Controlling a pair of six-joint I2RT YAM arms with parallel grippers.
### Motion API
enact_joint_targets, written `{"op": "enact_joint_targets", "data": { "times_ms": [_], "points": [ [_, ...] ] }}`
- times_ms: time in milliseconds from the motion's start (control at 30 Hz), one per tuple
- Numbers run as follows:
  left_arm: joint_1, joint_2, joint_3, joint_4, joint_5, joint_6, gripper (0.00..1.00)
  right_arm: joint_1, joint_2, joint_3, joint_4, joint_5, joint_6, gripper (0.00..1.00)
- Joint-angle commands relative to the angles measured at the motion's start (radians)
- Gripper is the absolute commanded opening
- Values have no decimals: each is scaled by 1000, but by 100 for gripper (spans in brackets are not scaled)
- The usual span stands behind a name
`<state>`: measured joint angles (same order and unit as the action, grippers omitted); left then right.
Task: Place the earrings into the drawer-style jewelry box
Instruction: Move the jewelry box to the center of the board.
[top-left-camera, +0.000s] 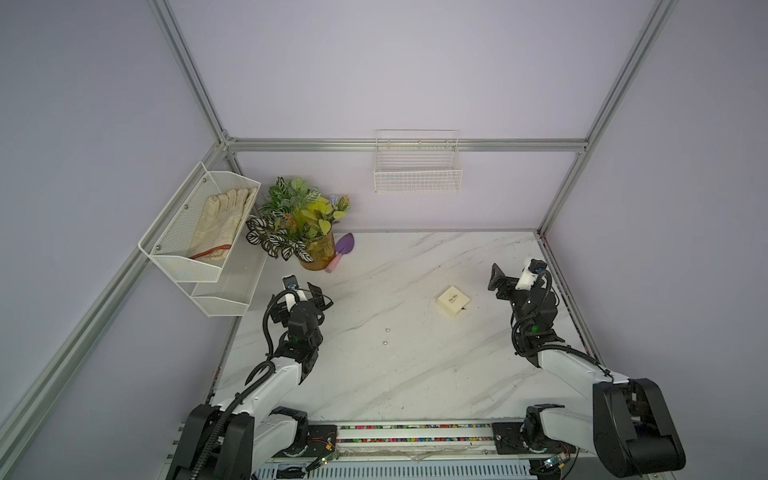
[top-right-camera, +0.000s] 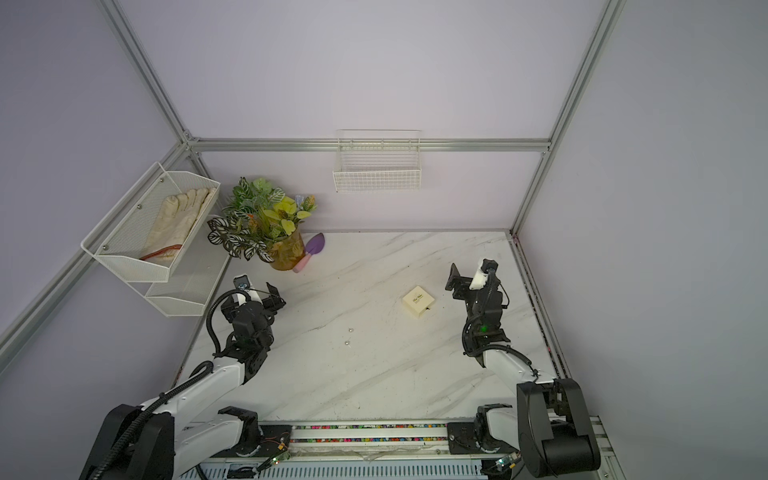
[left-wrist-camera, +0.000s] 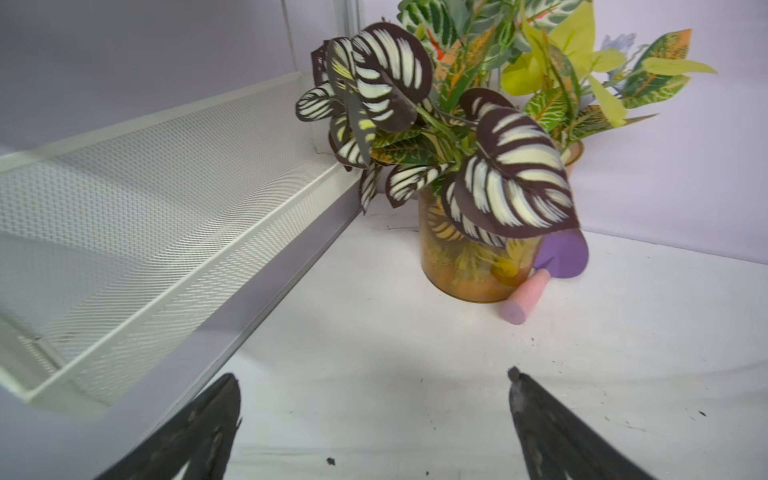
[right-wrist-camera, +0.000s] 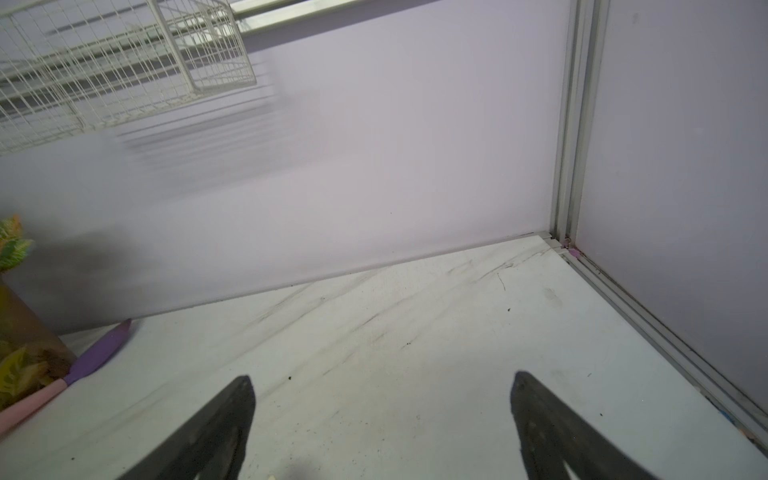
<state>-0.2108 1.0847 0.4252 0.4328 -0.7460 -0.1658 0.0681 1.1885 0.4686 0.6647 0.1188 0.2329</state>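
Plainly, the earrings (top-left-camera: 387, 330) are the hazard: tiny beads lying loose on the worktop (top-left-camera: 415, 386), near the box (top-left-camera: 453, 301) but apart from it, likely to roll off if a finger nudges them. The box looks shut and may slide when its tab (top-left-camera: 466, 308) is pulled. The left pincer (left-wrist-camera: 374, 374) and right pincer (right-wrist-camera: 382, 378) both gape wide, holding and touching nothing.

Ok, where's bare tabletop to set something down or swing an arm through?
Widest bare patch: the near half of the table, from the earrings to the near edge. Also free: the far strip along the back wall, from the trowel to the right corner, beyond the jewelry box. Crowded: the far-left corner, with plant pot, trowel and mesh shelf.
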Motion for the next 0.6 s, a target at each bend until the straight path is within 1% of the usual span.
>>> {"op": "enact_joint_targets", "data": {
  "times_ms": [0, 33, 67, 100, 133, 233, 333, 367, 400, 467, 567],
  "points": [
    [-6, -44, 134, -316, -91, -248, 100, -4, -48, 92, -345, 60, 206, 97],
    [-5, -45, 164, -383, -69, -284, 100, -4, -60, 118, -423, 80, 236, 97],
    [-5, -46, 181, -411, -46, -294, 100, -4, -68, 150, -495, 101, 269, 97],
    [-5, -49, 192, -436, -18, -313, 100, -4, -76, 177, -570, 101, 291, 97],
    [-5, -53, 200, -460, 0, -340, 100, -4, -83, 193, -611, 89, 282, 97],
    [-5, -63, 210, -474, 78, -363, 100, -4, -84, 240, -740, 73, 308, 97],
    [-7, -49, 239, -490, 174, -366, 100, -4, -53, 267, -792, -21, 278, 97],
    [-10, -42, 249, -496, 206, -369, 100, -4, -35, 277, -811, -70, 276, 97],
    [-16, -35, 259, -497, 249, -368, 100, -4, -13, 283, -814, -148, 244, 95],
    [-37, -16, 276, -497, 309, -363, 100, -4, 36, 301, -826, -229, 200, 95],
    [-82, 31, 308, -498, 387, -345, 100, -4, 120, 324, -832, -353, 180, 95]
  ]
}}
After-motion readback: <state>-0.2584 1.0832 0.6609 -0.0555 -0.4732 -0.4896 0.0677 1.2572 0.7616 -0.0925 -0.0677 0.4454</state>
